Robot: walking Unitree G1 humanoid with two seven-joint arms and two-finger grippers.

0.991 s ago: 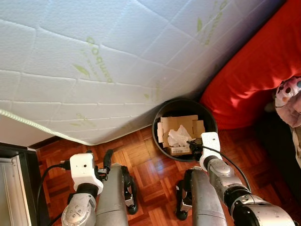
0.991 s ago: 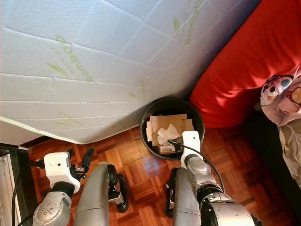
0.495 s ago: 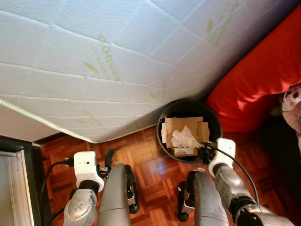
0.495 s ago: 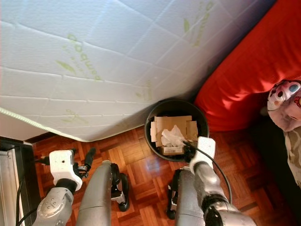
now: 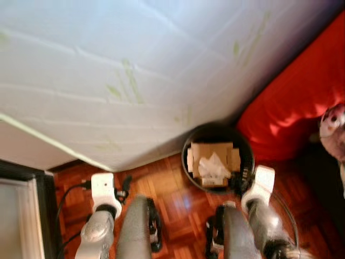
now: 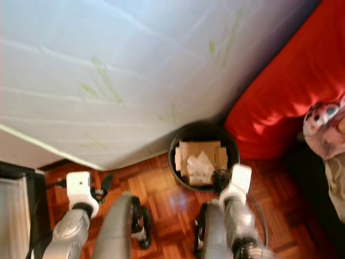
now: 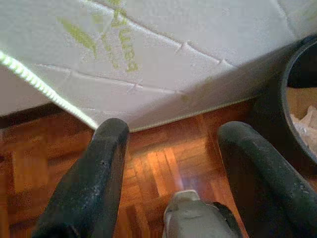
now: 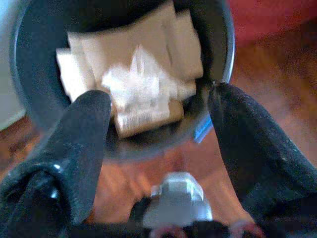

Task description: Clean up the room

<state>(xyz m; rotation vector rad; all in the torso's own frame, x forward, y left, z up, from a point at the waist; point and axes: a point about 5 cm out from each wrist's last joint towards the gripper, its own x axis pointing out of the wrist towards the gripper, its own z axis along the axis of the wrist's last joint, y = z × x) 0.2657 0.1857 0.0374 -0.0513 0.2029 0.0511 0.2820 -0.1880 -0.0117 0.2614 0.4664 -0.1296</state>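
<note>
Cardboard scraps (image 8: 148, 54) and crumpled tissue (image 8: 136, 79) in black bin (image 5: 190, 156), frame centre: light, soft. I'd pinch the tissue. Right gripper (image 8: 158, 119) spread apart, empty; left gripper (image 7: 173, 148) likewise.

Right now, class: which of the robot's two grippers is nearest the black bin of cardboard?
The right gripper, open, hangs just at the black bin's near rim, over the cardboard. The left gripper, also open, hangs over bare parquet floor beside the mattress.

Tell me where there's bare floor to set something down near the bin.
Bare parquet lies between the mattress edge, the bin and the robot's legs. The bin is full of cardboard and wedged between mattress and red cushion.
</note>
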